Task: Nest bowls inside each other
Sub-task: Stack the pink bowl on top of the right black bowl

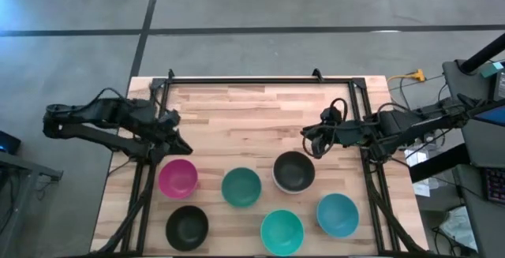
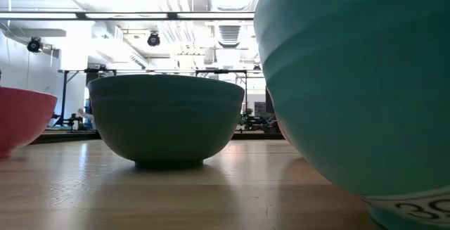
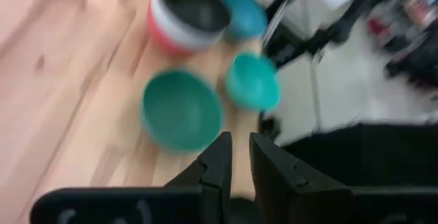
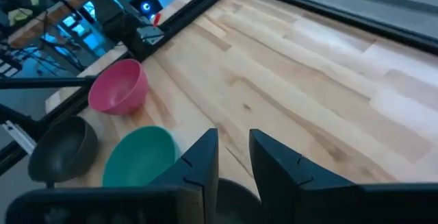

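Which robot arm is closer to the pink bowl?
The left one. The left gripper hangs high behind the pink bowl on the table's left side, while the right gripper is far across, by the stacked black bowl.

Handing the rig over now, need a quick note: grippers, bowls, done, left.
Left gripper: empty, jaws nearly closed, high behind the magenta bowl.
Right gripper: empty, jaws slightly apart, high behind the stack.
Done: the stack, a black bowl on top with white and red rims under it.
Left: magenta, dark teal bowl, turquoise bowl, blue bowl and single black bowl lie loose along the table's near edge; nest them.
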{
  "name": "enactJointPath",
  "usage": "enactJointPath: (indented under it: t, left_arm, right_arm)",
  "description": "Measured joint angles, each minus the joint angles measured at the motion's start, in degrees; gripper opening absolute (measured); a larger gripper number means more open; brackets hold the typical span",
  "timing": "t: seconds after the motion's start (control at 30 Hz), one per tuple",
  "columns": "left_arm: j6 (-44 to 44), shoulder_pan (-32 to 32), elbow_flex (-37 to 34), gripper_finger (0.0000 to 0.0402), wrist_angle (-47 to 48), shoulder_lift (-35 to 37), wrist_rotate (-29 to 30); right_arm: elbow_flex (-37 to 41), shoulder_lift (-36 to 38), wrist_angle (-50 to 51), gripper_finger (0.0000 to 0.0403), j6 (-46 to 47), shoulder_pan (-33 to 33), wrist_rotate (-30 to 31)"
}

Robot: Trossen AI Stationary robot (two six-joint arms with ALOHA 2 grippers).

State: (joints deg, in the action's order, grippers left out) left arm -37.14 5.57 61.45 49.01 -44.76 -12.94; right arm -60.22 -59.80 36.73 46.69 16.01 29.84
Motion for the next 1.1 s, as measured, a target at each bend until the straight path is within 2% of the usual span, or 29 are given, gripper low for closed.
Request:
enactJointPath:
  t: [0.2,0.37,0.6,0.73,0.83,1.1]
  left_arm:
    - [-1.05,7.56,-0.22,0.0037,12.97,-6.26,5.65]
    - [-1.45,13.15,-1.13,0.0037,20.86,-11.44,11.79]
    - [-1.47,13.74,-2.94,0.0037,21.0,-15.29,11.61]
    - [-1.47,13.65,-3.33,0.0042,21.03,-16.76,9.09]
    - [-1.82,13.65,-3.81,0.0059,21.13,-17.82,8.48]
    - [-1.14,11.9,-6.05,0.0144,24.05,-19.81,10.11]
  right_arm:
    - [2.77,2.13,-5.9,0.0075,-3.1,0.0,-4.25]
    - [3.26,4.9,-6.28,0.0077,-4.74,0.0,-4.52]
    - [4.16,8.36,-5.54,0.0072,-7.28,0.0,-4.5]
    - [5.99,9.98,-5.5,0.0075,-7.64,0.0,-4.48]
    - [7.46,10.98,-5.42,0.0074,-7.45,-0.01,-4.49]
    - [8.75,12.15,-5.61,0.0072,-7.57,-0.04,-4.49]
